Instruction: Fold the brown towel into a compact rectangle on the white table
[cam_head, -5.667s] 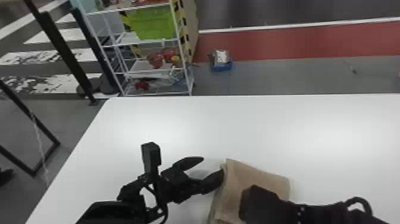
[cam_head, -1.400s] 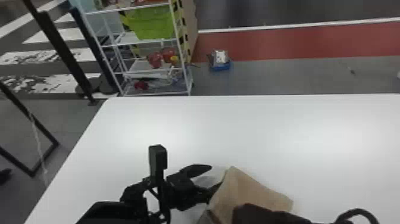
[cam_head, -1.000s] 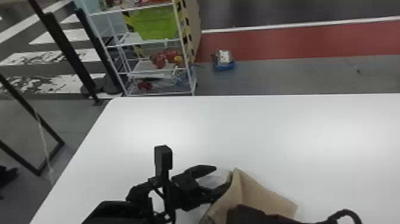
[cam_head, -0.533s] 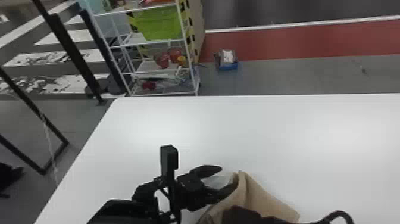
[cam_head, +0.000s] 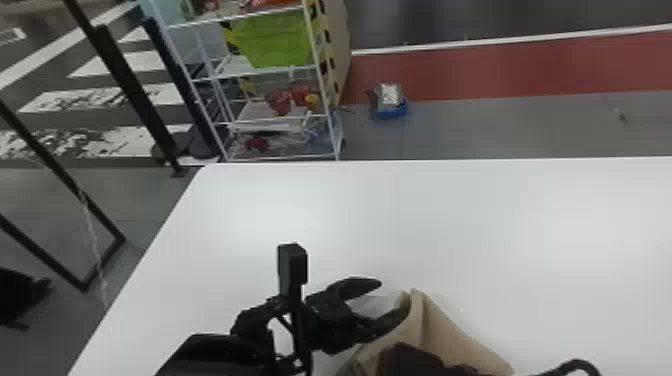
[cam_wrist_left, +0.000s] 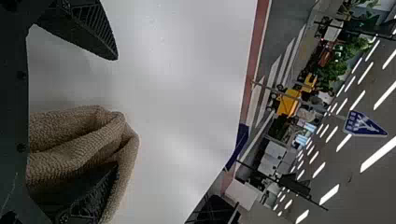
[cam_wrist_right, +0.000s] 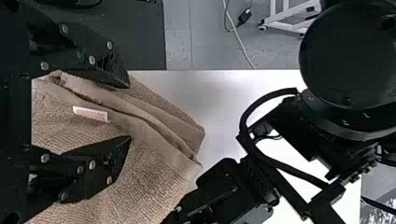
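The brown towel lies bunched at the white table's near side, its left edge raised in a fold. My left gripper is at that edge, open, one finger against the fold. In the left wrist view the towel wraps around one finger of my left gripper, while the other finger is free of it. My right gripper is over the towel's near part. From the right wrist, my right gripper stands open over layered towel folds with a small white tag.
The left arm reaches close beside the towel in the right wrist view. Beyond the table's far edge stand a white shelf rack with a green bin and a blue container on the floor. Black frame bars rise at the left.
The towel has gone from lying flatter to bunched, its left edge raised around my left gripper's finger. My right gripper has shifted nearer the bottom edge. The head view has turned slightly left.
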